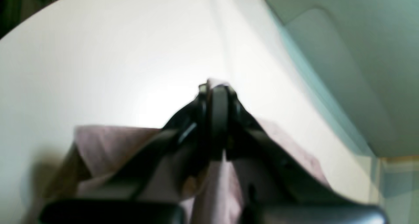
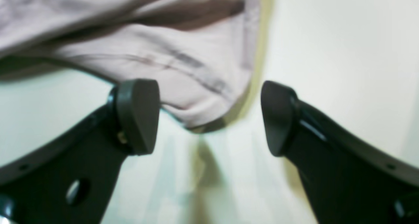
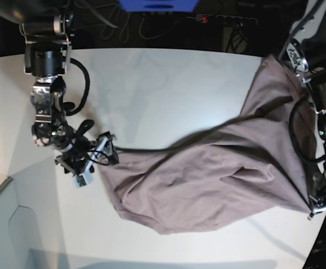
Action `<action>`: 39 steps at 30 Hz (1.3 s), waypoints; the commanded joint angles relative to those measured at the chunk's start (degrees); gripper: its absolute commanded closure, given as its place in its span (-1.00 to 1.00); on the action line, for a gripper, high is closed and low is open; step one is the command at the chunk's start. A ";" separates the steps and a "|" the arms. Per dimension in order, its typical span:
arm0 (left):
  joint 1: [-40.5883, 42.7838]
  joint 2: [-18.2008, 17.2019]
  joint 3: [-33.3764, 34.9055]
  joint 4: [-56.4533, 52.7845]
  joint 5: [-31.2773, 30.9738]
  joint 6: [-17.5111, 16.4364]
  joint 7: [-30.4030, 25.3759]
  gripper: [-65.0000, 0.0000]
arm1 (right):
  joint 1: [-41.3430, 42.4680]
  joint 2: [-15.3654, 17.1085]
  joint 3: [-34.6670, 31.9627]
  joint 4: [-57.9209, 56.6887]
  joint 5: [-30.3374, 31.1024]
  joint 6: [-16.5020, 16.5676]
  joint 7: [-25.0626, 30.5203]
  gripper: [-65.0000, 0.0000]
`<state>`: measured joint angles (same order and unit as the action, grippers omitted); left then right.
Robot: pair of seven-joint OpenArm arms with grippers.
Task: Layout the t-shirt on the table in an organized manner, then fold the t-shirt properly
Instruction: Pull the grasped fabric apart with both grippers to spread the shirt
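The big white table (image 3: pixel 168 78) fills the room's middle, with dark space and cables behind its curved far edge. The left gripper (image 1: pixel 217 90) is pinched tight on a bit of the t-shirt (image 3: pixel 219 168), and its arm stands at the table's side with the cloth draped up against it. The right gripper (image 2: pixel 209 117) is wide open and holds nothing; a rounded edge of the shirt sits between its fingertips (image 2: pixel 137 114), and its arm reaches down low over the table, while the shirt lies crumpled across the middle.
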<state>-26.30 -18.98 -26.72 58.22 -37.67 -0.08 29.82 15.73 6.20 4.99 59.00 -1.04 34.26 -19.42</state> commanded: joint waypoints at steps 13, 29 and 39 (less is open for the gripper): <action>-5.30 -1.37 3.91 -6.22 -0.62 0.03 -8.33 0.03 | 11.48 2.46 0.06 -16.06 0.99 0.16 1.88 -0.48; 31.54 10.68 -9.90 22.44 -0.70 -0.14 -8.24 0.05 | 9.72 -0.61 -0.03 -16.59 1.08 0.24 1.97 -0.21; 46.39 18.15 -10.69 31.94 -0.70 -0.14 -8.33 0.04 | 9.55 -0.35 0.15 -16.59 0.99 0.24 1.62 1.00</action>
<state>20.12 -0.38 -37.10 89.03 -37.95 0.56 22.76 23.88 5.08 4.93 41.56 -0.99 34.26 -18.83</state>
